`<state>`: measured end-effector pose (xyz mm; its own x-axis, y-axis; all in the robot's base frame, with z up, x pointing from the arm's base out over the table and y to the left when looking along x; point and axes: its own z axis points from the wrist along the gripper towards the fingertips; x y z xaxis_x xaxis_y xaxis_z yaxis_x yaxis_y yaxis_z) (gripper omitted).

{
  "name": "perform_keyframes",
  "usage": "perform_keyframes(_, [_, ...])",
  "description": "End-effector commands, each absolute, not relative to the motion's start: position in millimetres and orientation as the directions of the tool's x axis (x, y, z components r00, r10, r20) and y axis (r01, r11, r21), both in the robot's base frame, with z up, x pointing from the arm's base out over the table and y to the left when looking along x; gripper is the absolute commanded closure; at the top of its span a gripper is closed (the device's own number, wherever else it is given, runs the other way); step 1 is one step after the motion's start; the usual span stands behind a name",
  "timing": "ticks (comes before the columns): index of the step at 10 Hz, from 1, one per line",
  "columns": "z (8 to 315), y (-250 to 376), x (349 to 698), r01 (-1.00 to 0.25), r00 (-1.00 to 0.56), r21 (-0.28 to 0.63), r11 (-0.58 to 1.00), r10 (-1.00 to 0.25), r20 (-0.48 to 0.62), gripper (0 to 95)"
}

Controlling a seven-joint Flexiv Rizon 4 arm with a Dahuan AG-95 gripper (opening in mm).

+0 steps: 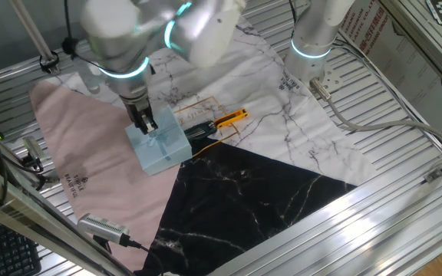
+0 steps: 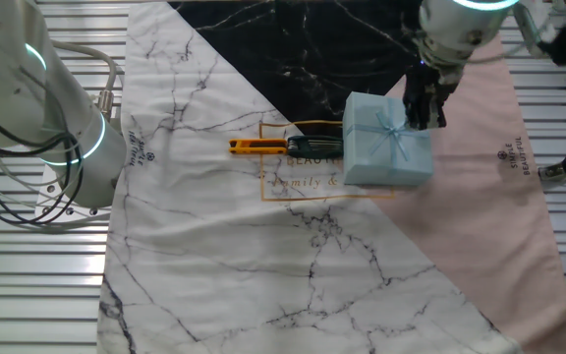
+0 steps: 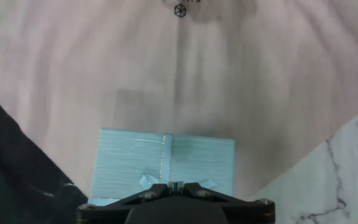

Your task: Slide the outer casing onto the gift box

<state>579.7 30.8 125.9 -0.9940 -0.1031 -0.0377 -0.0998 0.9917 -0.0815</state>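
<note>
The outer casing (image 1: 159,144), a pale blue square sleeve with a ribbon cross and bow, lies flat where the pink, white and black cloths meet. It also shows in the other fixed view (image 2: 386,140) and in the hand view (image 3: 163,162). My gripper (image 1: 146,121) stands upright over the casing's edge on the pink-cloth side (image 2: 424,110), a little away from the bow. Its jaws are shut together with nothing seen between them (image 3: 176,185). I cannot tell if the tips touch the casing. The gift box with dark teal sides is hidden.
A black tool with a yellow-orange handle (image 1: 230,117) lies on the white marble cloth right beside the casing (image 2: 254,147). A second arm's base (image 1: 313,34) stands at the table's far side (image 2: 28,108). Metal clamps (image 1: 102,227) sit at the pink cloth's edges.
</note>
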Motion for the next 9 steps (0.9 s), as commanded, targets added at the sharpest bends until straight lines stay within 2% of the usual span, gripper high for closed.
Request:
perform_keyframes(1, [128, 31, 580, -0.095, -0.995, -0.08, 0.992, -0.098, -0.028, 95.0])
perform_keyframes(9, [130, 37, 554, -0.089, -0.995, -0.079, 0.993, -0.091, -0.029, 95.0])
